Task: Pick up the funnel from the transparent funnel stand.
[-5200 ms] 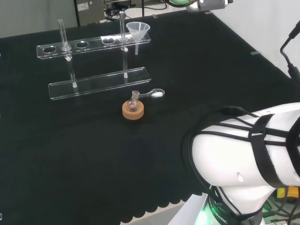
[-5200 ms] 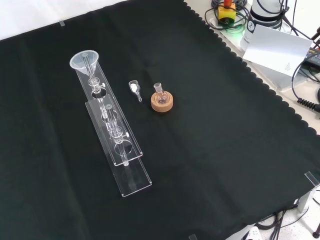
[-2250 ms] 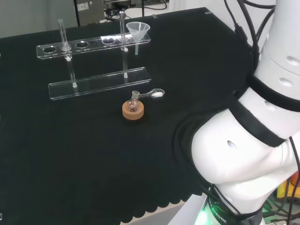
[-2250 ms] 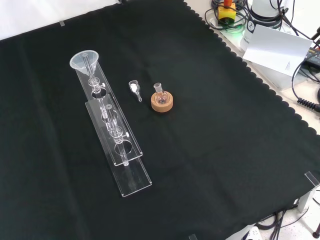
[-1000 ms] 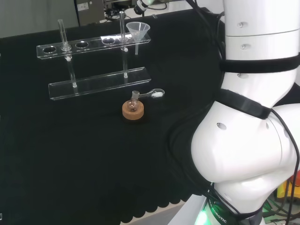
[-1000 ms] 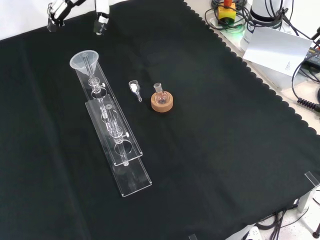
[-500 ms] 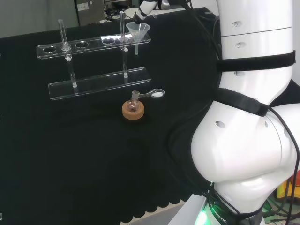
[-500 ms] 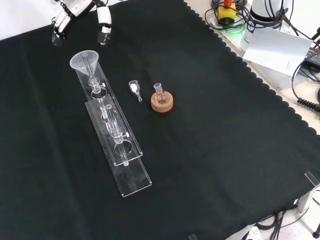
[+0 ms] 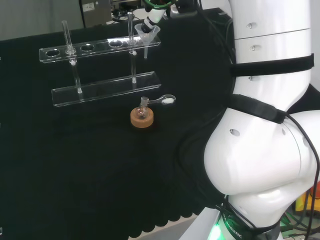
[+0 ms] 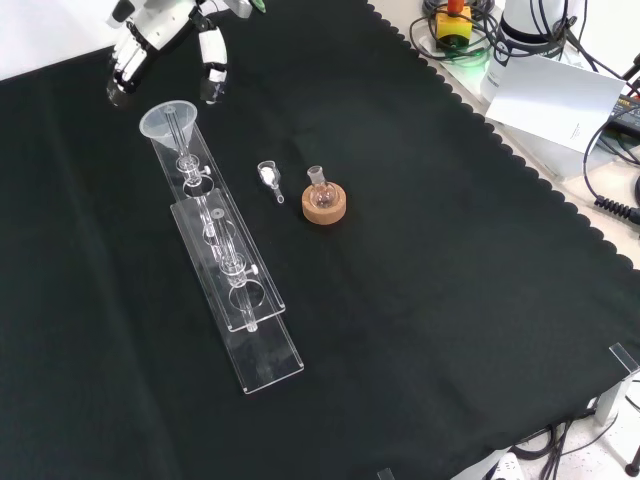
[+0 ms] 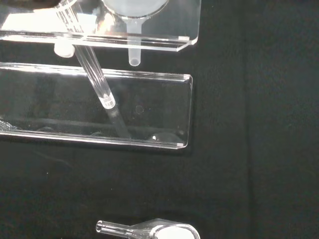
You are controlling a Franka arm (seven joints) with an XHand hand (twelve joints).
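A clear funnel sits in the end hole of the transparent stand, its stem hanging below the top plate. In the front view the hand hovers just beyond that end of the stand. It is open, with one finger and another spread to either side of the funnel's rim and not touching it. In the head view a finger of the hand hangs right over the funnel. The wrist view looks down on the funnel, its stem and the stand's base plate.
A small flask on a cork ring stands on the cloth to the right of the stand in the front view. A glass scoop with white powder lies between them. The arm's white links fill the head view's right.
The hand has come in from the front view's top and dropped toward the funnel over the last second. Funnel, stand, flask and scoop have not moved.
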